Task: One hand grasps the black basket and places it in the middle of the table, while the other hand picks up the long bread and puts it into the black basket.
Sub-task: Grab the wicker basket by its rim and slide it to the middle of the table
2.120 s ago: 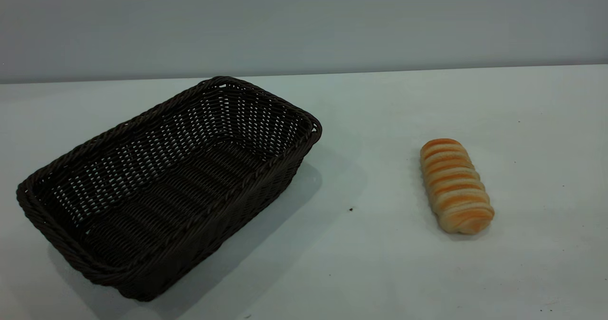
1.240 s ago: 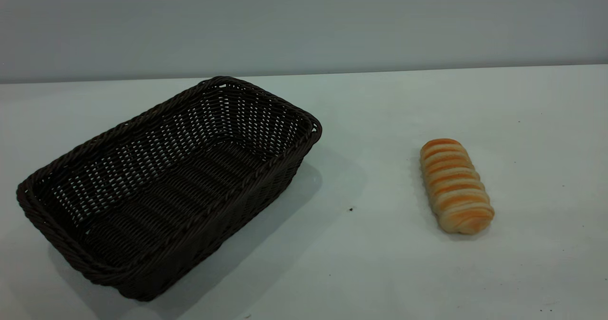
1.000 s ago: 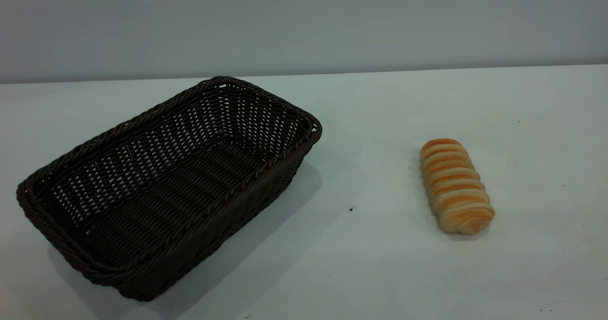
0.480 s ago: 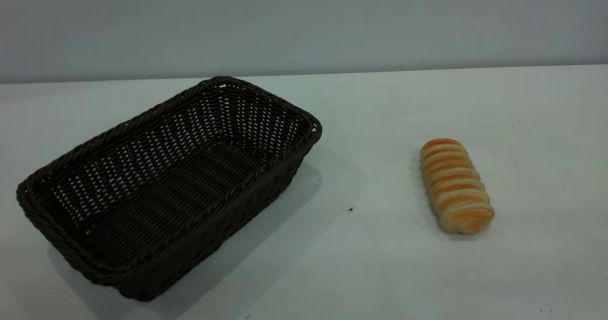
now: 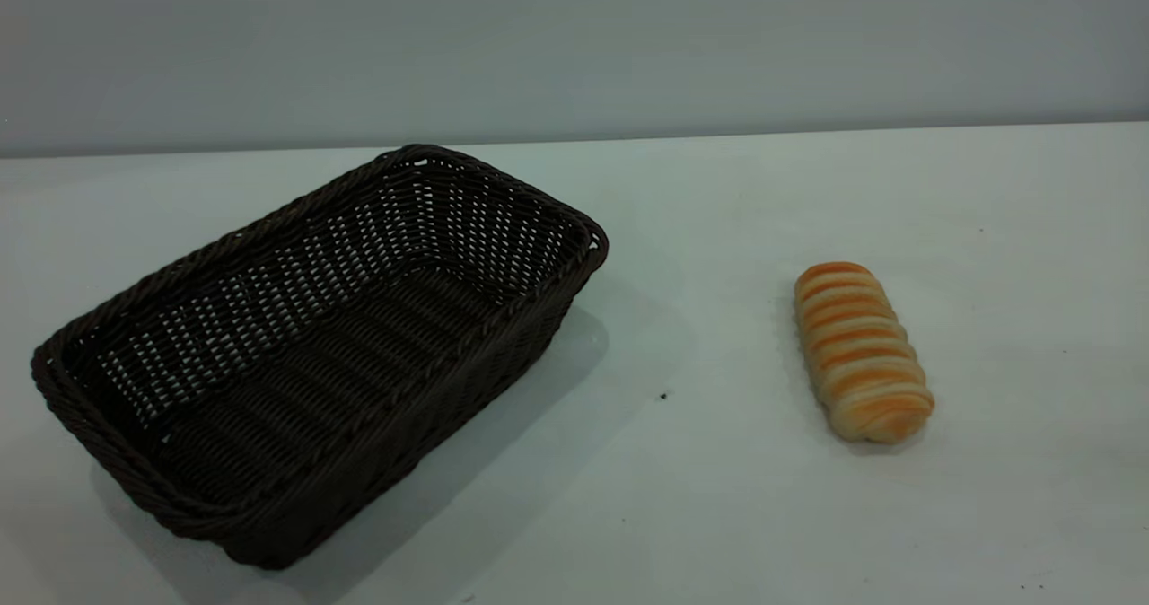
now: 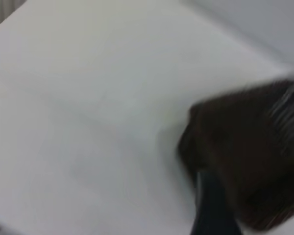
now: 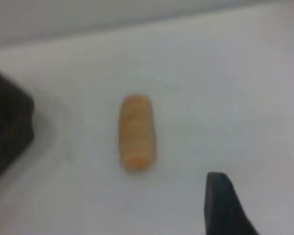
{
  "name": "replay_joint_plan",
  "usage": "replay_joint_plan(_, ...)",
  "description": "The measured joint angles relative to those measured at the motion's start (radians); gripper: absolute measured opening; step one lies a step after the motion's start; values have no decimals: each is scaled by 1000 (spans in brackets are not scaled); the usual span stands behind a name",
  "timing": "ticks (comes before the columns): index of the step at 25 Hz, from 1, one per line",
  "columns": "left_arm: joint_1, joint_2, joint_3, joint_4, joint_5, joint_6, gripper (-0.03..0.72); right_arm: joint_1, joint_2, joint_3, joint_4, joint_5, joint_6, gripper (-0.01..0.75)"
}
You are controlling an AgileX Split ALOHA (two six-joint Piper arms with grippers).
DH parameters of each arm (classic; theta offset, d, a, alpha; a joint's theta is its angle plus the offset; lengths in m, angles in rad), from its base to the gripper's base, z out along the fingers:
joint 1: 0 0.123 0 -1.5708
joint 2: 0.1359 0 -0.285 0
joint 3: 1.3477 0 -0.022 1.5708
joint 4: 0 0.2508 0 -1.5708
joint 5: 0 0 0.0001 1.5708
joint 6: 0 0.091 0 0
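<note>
The black basket (image 5: 332, 363) lies empty on the left half of the white table (image 5: 700, 497), set at an angle. The long bread (image 5: 862, 352) lies on the table to its right, well apart from it. Neither gripper shows in the exterior view. The left wrist view shows the basket (image 6: 250, 147) close ahead, blurred, with one dark finger (image 6: 210, 210) of my left gripper near its corner. The right wrist view shows the bread (image 7: 136, 131) ahead and a corner of the basket (image 7: 7, 127). My right gripper (image 7: 259, 210) is open and empty, short of the bread.
A grey wall stands behind the table's far edge. A few tiny dark specks (image 5: 663, 396) mark the bare tabletop between the basket and the bread.
</note>
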Motion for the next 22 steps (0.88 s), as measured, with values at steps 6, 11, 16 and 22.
replay_joint_plan(6,0,217,26,2,-180,-71,503,0,272,0,20,-200,10,369)
replay_joint_plan(11,0,455,31,2,-311,-72,503,0,493,0,115,-277,3,369)
replay_joint_plan(16,0,722,32,-1,-412,-76,503,0,705,0,190,-307,-96,369)
replay_joint_plan(22,0,1023,32,-97,-545,-82,503,0,847,0,240,-326,-236,369)
